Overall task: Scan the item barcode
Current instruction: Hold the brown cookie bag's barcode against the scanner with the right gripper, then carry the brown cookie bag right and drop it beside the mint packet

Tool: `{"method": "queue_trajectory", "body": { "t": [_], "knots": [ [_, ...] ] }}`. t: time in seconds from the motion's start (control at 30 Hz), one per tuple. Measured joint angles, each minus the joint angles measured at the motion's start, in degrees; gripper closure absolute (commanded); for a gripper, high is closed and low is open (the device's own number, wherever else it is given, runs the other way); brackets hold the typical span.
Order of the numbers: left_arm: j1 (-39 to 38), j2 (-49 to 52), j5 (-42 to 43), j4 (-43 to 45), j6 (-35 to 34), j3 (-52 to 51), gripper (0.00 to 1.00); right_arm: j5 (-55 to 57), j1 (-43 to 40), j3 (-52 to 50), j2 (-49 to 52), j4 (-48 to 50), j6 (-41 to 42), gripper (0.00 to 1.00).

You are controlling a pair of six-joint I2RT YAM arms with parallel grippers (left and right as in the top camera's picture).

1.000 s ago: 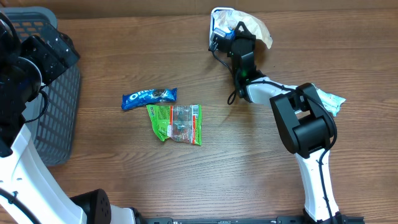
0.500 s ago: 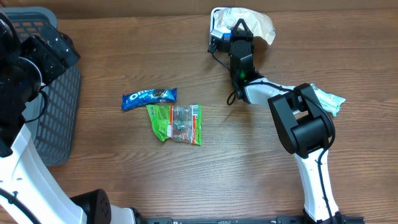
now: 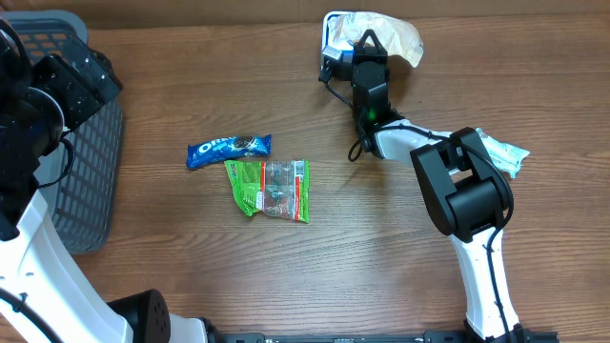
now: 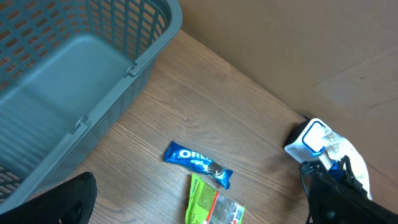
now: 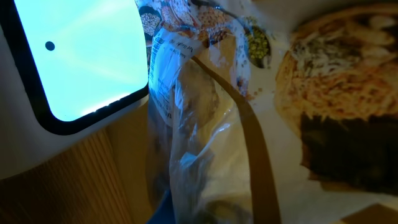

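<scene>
Your right claw [image 3: 367,45] is at the far side of the table [image 3: 381,276]. It is clenched on the food bag [image 3: 389,36], a clear bag with food pictures printed on it. The bag is over the scanner [image 3: 334,40], covering part of its screen. The scanner is white and its screen glows light blue. In the right wrist view the bag fills most of the picture and its edge overlaps the lit screen.

Your left claw [image 3: 95,71] is on the far left, above the grey basket [image 3: 91,181]. It is released, with its fingers spread wide, and it holds nothing.

Near the middle of the table lies a blue Oreo pack [image 3: 229,148]. A green snack pack [image 3: 270,189] lies just beside it, on the near side. One more light packet [image 3: 503,152] lies on the right, partly under your right arm.
</scene>
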Motion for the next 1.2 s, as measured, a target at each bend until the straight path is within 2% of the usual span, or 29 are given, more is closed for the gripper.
{"method": "queue_trajectory", "body": {
  "t": [0.13,0.3,0.4,0.5,0.63,0.77,0.87,1.03,1.1,1.2],
  "knots": [
    [0.0,0.0,0.0,0.0,0.0,0.0,0.00,0.2,0.0,0.0,0.1,3.6,-0.3,0.96],
    [0.0,0.0,0.0,0.0,0.0,0.0,0.00,1.0,0.4,0.0,-0.5,19.6,-0.6,0.96],
    [0.0,0.0,0.0,0.0,0.0,0.0,0.00,2.8,1.0,0.0,-3.4,15.8,-0.7,0.96],
    [0.0,0.0,0.0,0.0,0.0,0.0,0.00,6.3,1.9,-0.1,-10.2,0.7,2.7,0.96],
    [0.0,0.0,0.0,0.0,0.0,0.0,0.00,8.9,2.6,-0.3,-24.0,-25.5,15.8,0.96],
    [0.0,0.0,0.0,0.0,0.0,0.0,0.00,10.4,1.8,-0.1,-39.2,-43.7,34.5,0.96],
    [0.0,0.0,0.0,0.0,0.0,0.0,0.00,10.2,-1.7,1.3,-48.8,-63.7,53.0,0.96],
    [0.0,0.0,0.0,0.0,0.0,0.0,0.00,4.9,-13.1,1.6,-54.0,-94.5,84.2,0.96],
    [0.0,0.0,0.0,0.0,0.0,0.0,0.00,-1.2,-18.1,0.6,-52.8,-98.7,91.1,0.96],
    [0.0,0.0,0.0,0.0,0.0,0.0,0.00,-15.5,-26.6,-1.7,-49.6,-99.4,96.8,0.96]
  ]
}}
